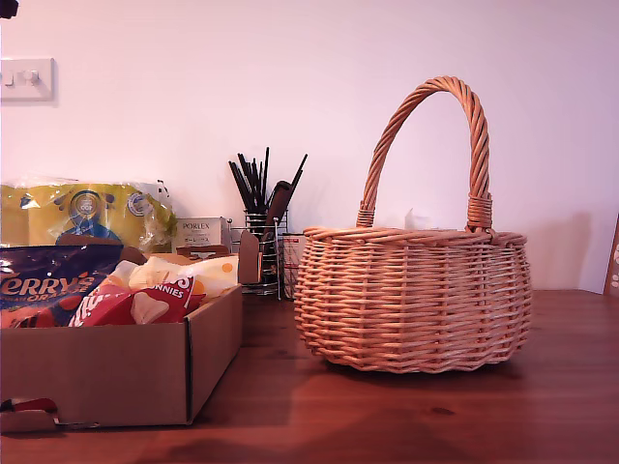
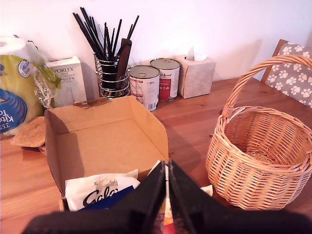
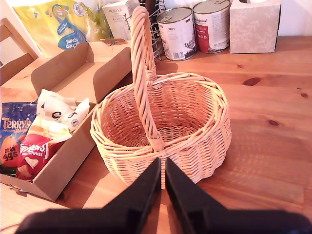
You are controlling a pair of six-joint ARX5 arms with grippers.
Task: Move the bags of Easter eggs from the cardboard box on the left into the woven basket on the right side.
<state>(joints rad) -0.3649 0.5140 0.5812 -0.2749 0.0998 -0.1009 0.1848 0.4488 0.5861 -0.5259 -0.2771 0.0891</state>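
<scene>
- Brown corrugated cardboard box (image 2: 102, 141) sits just under and ahead of my first gripper (image 2: 166, 195), whose black jaws are closed to a thin slit with nothing between them — probably parked over the bags to pick.
- Glossy crinkly bags of Easter eggs (image 3: 41, 134) are bunched at the box end nearest my first gripper; the far half of the box is bare cardboard.
- Bag count, second wrist view: four visible — dark blue "Terry's" bag (image 3: 17, 129), red-and-white bag (image 3: 34, 153), pale yellow bag (image 3: 48, 131), white bag with black lettering (image 3: 61, 109). More underneath: cannot tell.
- Round light-tan wicker basket with tall twisted handle (image 3: 161, 122) is directly ahead of my second gripper (image 3: 162, 187), touching or just beside the box wall, likely set close for a short carry.
- Basket looks empty: zero bags moved.
- My second gripper: jaws also nearly together, holding nothing.
- Count: one box, one basket, two grippers.
</scene>
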